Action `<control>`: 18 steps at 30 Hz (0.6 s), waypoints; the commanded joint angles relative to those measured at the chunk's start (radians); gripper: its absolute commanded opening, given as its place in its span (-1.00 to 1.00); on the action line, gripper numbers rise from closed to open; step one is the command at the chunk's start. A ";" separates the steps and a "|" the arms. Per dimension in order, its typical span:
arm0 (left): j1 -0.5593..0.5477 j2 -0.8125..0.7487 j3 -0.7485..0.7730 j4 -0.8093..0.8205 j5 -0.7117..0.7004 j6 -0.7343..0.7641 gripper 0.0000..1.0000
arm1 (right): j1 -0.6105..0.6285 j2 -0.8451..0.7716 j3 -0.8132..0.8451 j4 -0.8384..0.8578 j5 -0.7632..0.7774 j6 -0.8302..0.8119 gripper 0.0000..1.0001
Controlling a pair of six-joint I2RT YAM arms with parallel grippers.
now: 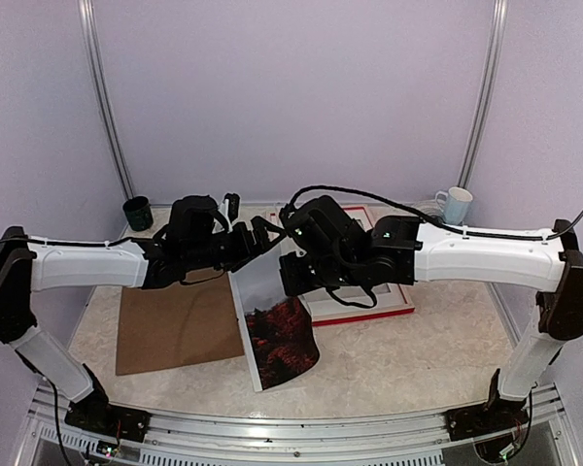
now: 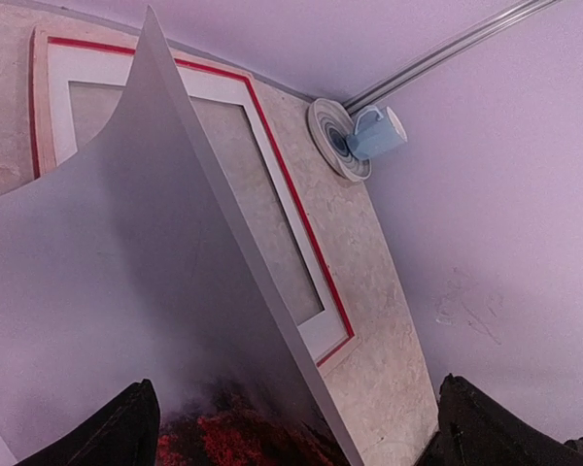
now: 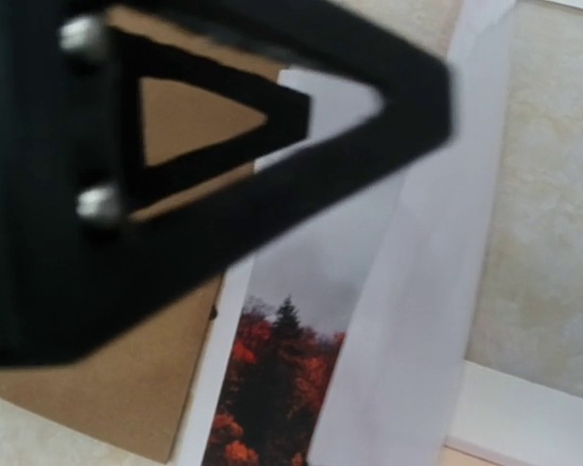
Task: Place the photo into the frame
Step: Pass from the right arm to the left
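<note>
Top external view shows the right tool (image 1: 291, 280) pressed together at the raised upper edge of the photo (image 1: 282, 345). I judge it is pinching that edge, since the sheet curls up off the table (image 1: 418, 359) with nothing else bearing it, though the right wrist view blurs the contact itself. Below that tool the print's lower end rests on the table, picture side up, with red trees showing. A white strip (image 1: 243, 330) runs along the print's side; whether it is a border or a separate card I cannot tell. The left tool (image 1: 270, 233) is spread wide, and in its own view the lifted sheet stands between its fingers (image 2: 126, 427) without touching either. That reads as a handover or a steadying hold being set up, so the floppy print can be carried flat rather than dragged. The frame (image 2: 300, 209) lies flat ahead of the left tool, beyond the sheet, and in the overhead view it sits under the right arm. A brown backing board (image 1: 175, 325) lies beneath the left arm, kept aside so the frame's opening is free. The photo is not yet in the frame. Closing the left tool calls for care, as the thin sheet could crease.
</note>
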 commanded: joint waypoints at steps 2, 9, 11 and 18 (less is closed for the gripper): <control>0.004 0.016 0.057 -0.080 0.036 -0.002 0.95 | 0.033 0.041 0.025 0.036 -0.007 -0.014 -1.00; 0.009 0.022 0.107 -0.181 0.052 0.022 0.85 | 0.057 0.070 0.042 0.028 -0.001 -0.018 -1.00; 0.009 0.027 0.121 -0.214 0.059 0.037 0.79 | 0.062 0.076 0.044 0.025 0.003 -0.017 -1.00; 0.019 0.050 0.127 -0.256 0.105 0.064 0.56 | 0.071 0.090 0.053 0.021 0.006 -0.018 -1.00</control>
